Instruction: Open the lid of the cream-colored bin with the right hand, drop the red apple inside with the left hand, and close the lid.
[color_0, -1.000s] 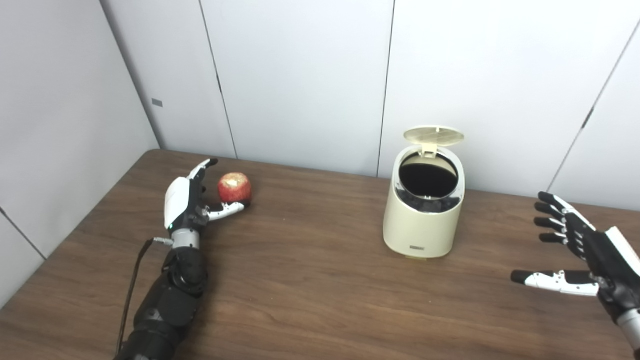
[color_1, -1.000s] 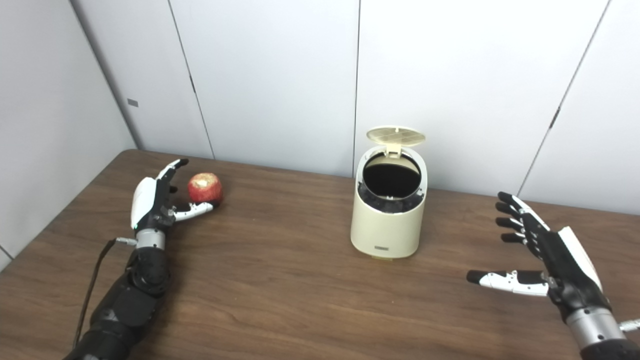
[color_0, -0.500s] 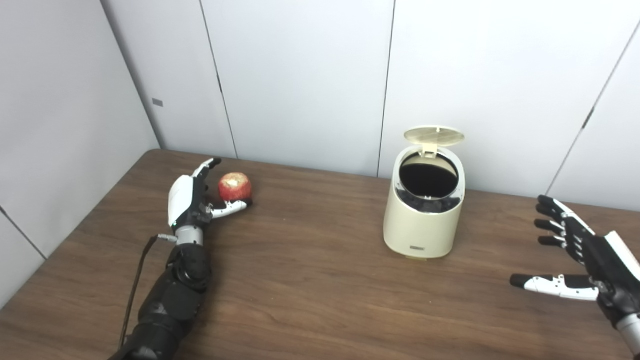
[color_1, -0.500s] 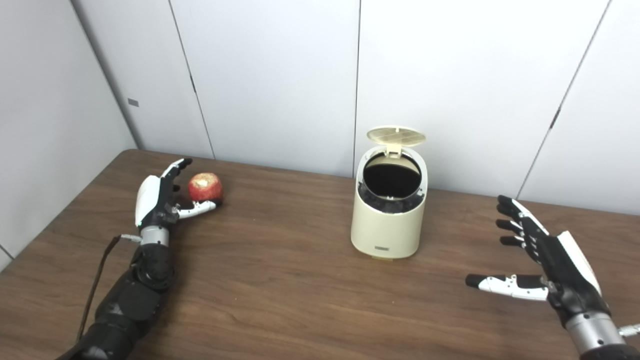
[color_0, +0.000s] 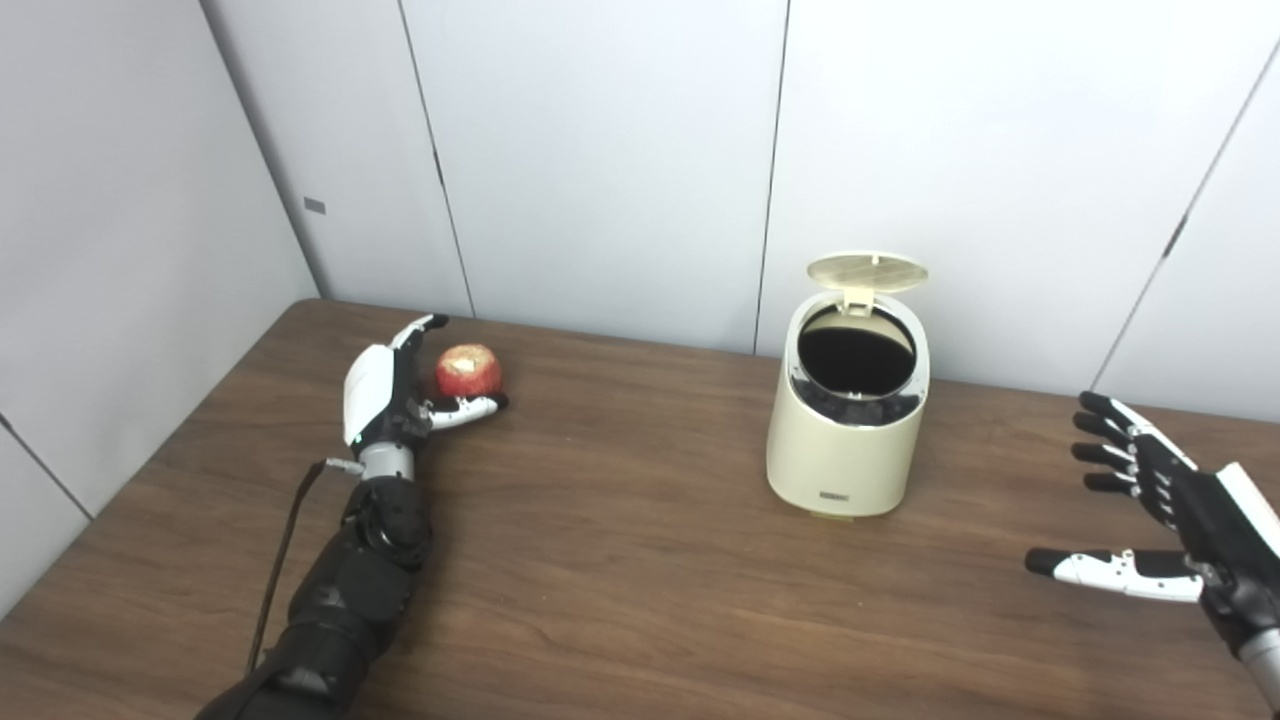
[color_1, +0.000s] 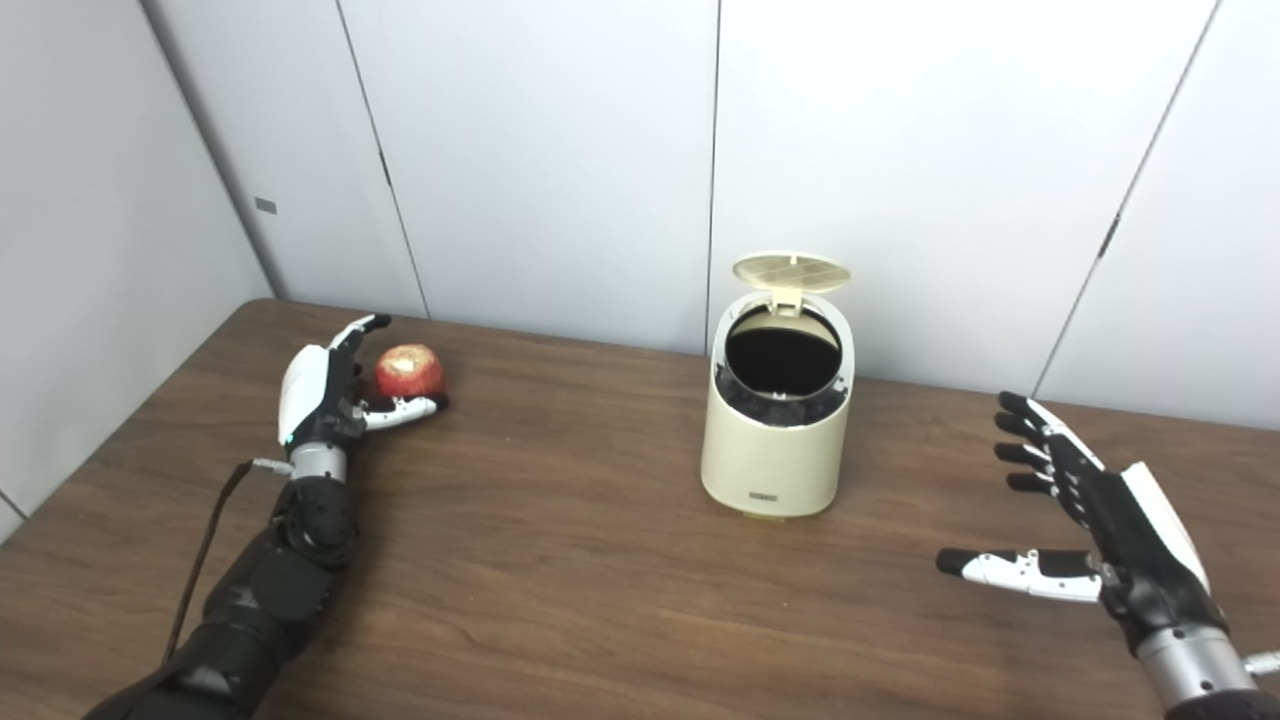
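Dark wood-grain table (color_0: 620, 600) against pale grey panelled walls (color_0: 600, 150).

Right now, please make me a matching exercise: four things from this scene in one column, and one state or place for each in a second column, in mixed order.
Column 1:
1. lid
2. red apple
3. left hand
4. right hand

Column 2:
A. open, apart from the bin, holding nothing
B. raised, bin mouth uncovered
C. resting on the table, not lifted
D. open, cupped around the fruit

Pairs: 1-B, 2-C, 3-D, 4-A
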